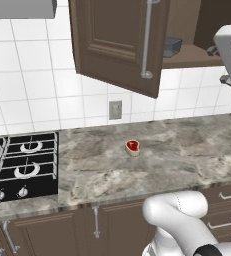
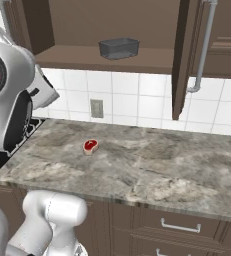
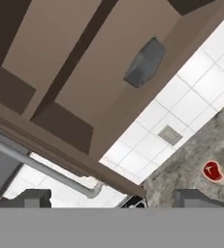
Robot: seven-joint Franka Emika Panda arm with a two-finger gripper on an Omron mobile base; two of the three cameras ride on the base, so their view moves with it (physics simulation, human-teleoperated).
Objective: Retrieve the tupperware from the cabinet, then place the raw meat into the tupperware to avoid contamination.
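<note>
The wall cabinet (image 2: 112,25) stands open, its door (image 1: 117,40) swung out over the counter. On its lower shelf sits the dark grey tupperware (image 2: 119,48), also visible at tupperware (image 1: 172,46) and tupperware (image 3: 145,62). The raw meat (image 1: 132,146), a small red piece with a pale rim, lies on the marble counter (image 1: 177,150) below; it is also seen as the meat (image 2: 90,146) and the meat (image 3: 212,171). My gripper (image 3: 113,201) is open and holds nothing. It hangs in the air short of the cabinet, its view tilted up at the shelf.
A black stove (image 1: 22,165) occupies the counter's left end, with a wall outlet (image 1: 115,109) behind the meat. A second open cabinet door with a long silver handle (image 2: 203,50) hangs on the right. Lower drawers (image 2: 179,226) line the counter front.
</note>
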